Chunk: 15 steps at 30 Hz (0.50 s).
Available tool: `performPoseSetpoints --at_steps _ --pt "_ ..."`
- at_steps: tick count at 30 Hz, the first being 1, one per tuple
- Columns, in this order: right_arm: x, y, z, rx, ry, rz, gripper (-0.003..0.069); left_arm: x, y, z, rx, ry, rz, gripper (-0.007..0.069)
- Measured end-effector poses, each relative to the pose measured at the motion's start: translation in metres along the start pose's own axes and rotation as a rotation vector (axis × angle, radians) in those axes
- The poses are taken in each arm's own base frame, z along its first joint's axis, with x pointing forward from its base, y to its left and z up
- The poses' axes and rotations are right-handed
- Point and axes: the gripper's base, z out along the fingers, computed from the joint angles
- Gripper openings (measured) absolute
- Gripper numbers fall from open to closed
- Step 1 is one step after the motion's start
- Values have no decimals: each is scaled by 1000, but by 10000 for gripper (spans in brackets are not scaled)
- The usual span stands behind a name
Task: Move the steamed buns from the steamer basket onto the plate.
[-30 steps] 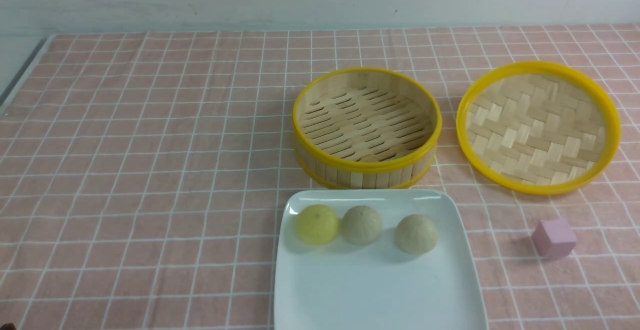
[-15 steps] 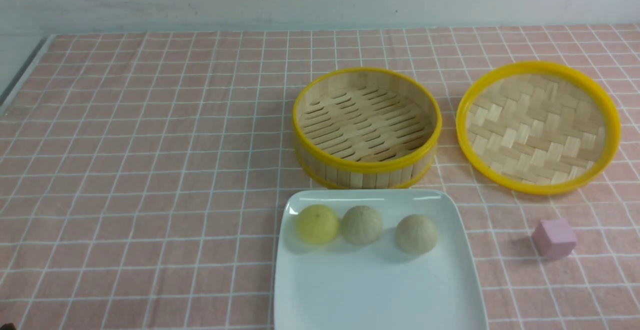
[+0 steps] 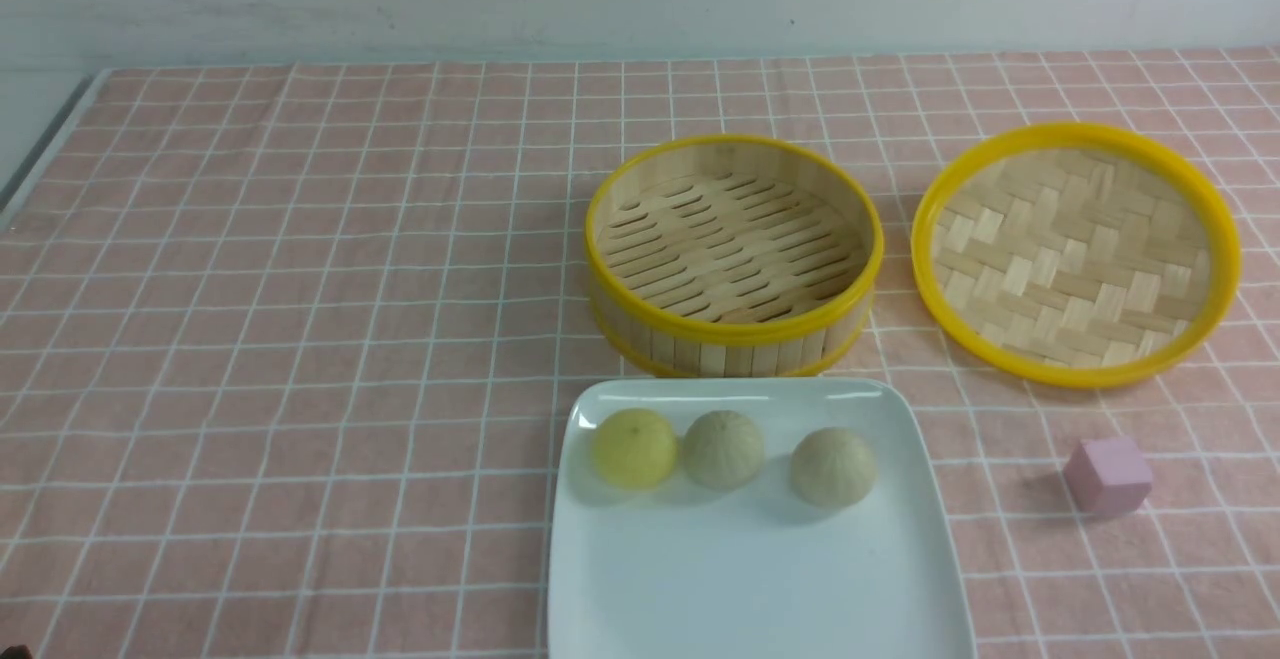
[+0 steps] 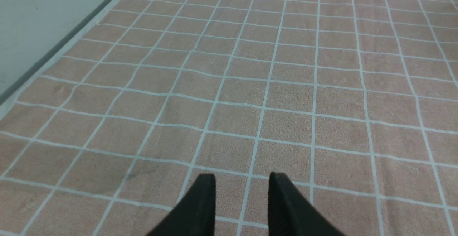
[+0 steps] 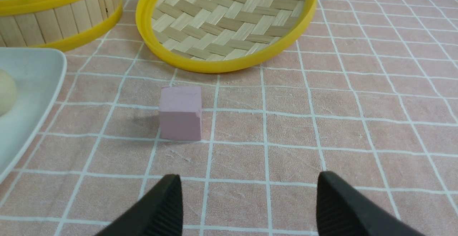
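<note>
Nothing had shifted over the last second: all three steamed buns sat in a row on the plate, the steamer basket just behind it was empty, so the task looked done. Left claw stood parted over bare cloth, pinching nothing; right claw was spread wide, empty, near the pink cube. Woven tray lay right of the basket. The bench was open leftward; its near edge probably fell out of view.
</note>
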Motion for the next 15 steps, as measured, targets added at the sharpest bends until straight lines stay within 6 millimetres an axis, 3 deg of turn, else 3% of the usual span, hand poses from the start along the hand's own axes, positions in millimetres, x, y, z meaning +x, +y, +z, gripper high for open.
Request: performPoseSetpoints --at_steps 15 --pt "0 0 0 0 0 40 495 0 0 0 0 0 0 243"
